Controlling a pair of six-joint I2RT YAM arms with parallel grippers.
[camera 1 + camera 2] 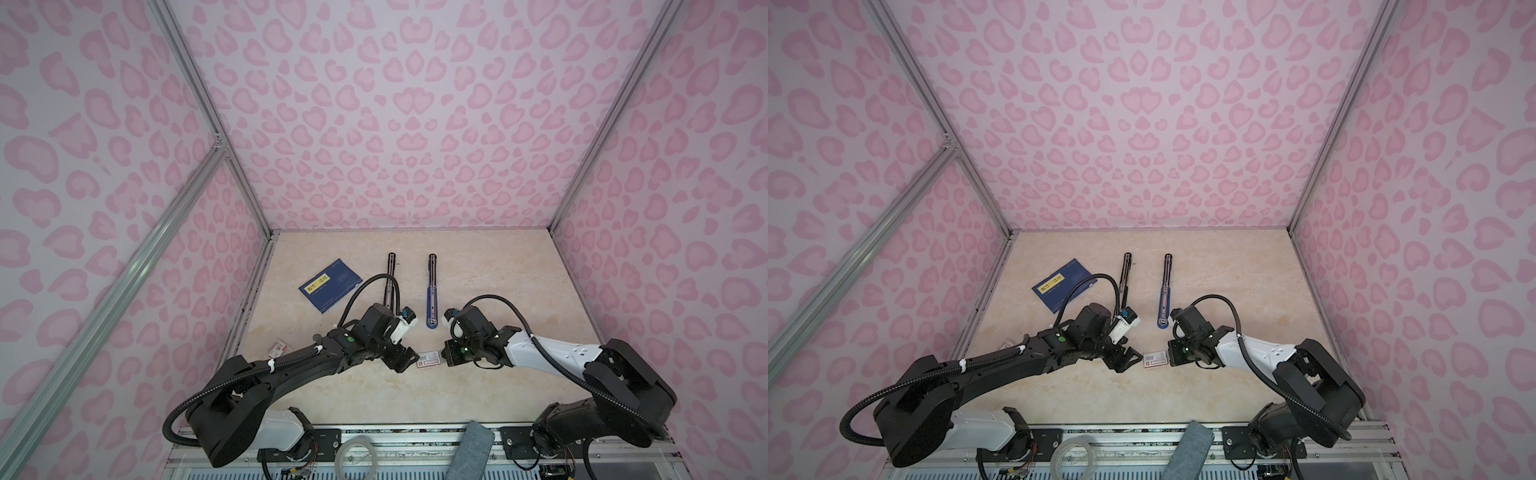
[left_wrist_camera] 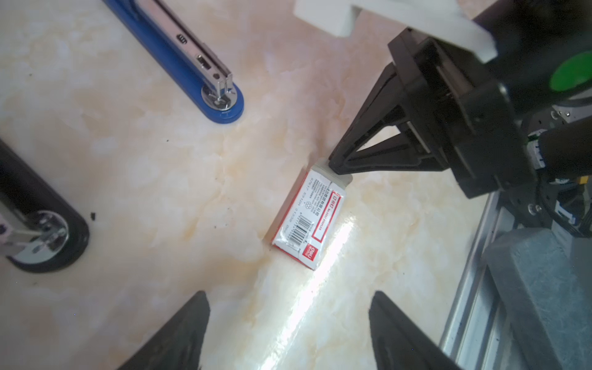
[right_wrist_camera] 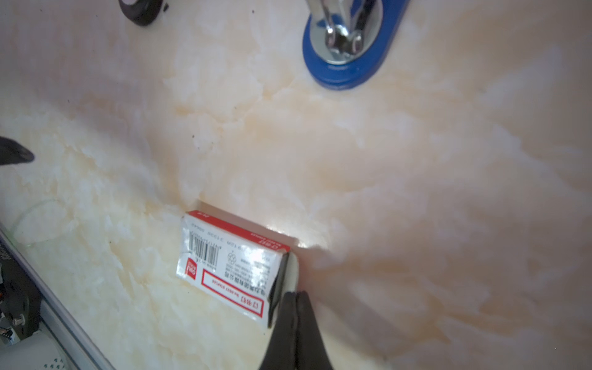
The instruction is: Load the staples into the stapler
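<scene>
Glossy red-labelled box (image 2: 309,221) on cream marbled table (image 1: 498,270); right gripper (image 3: 296,296) pinched closed at box end; left gripper (image 2: 290,293) spread wide; pink-blotched walls (image 1: 415,124).

On my screens the light was soft and even from overhead, shadows faint on the tabletop (image 1: 478,270). Both top views bowed toward their corners (worst at ten and two o'clock). In the left wrist view glare streaked beside the white box (image 2: 307,221); the right wrist view was hazy, the blue stapler (image 3: 346,48) blurred.
</scene>
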